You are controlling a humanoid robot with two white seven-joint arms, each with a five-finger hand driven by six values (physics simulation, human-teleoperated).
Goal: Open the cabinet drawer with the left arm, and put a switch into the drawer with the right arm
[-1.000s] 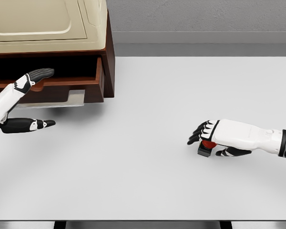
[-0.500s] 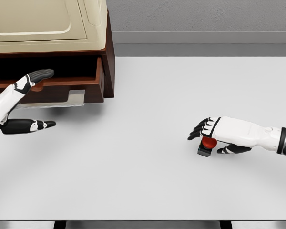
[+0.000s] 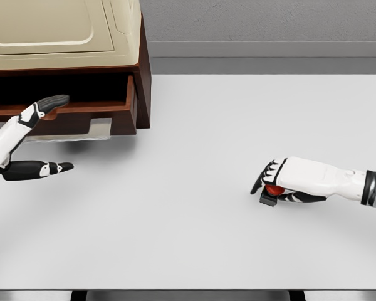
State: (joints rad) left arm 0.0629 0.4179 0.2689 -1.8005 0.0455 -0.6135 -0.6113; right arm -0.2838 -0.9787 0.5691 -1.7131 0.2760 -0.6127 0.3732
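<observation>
We see drawer (image 3: pixel 62 103) of cabinet (image 3: pixel 69 44) at table's (image 3: pixel 194 238) far left corner pulled out: first step looks done. Left hand (image 3: pixel 26 141) open, fingers spread, empty. Right hand (image 3: pixel 287 182) curled around switch (image 3: pixel 271 194) near right edge, on table; lift and placing remain.

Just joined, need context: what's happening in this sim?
The cabinet drawer is already pulled open at the table's far left. The left hand sits open in front of it, holding nothing. At the right, the right hand is closed over the red switch, which is on the table.
</observation>
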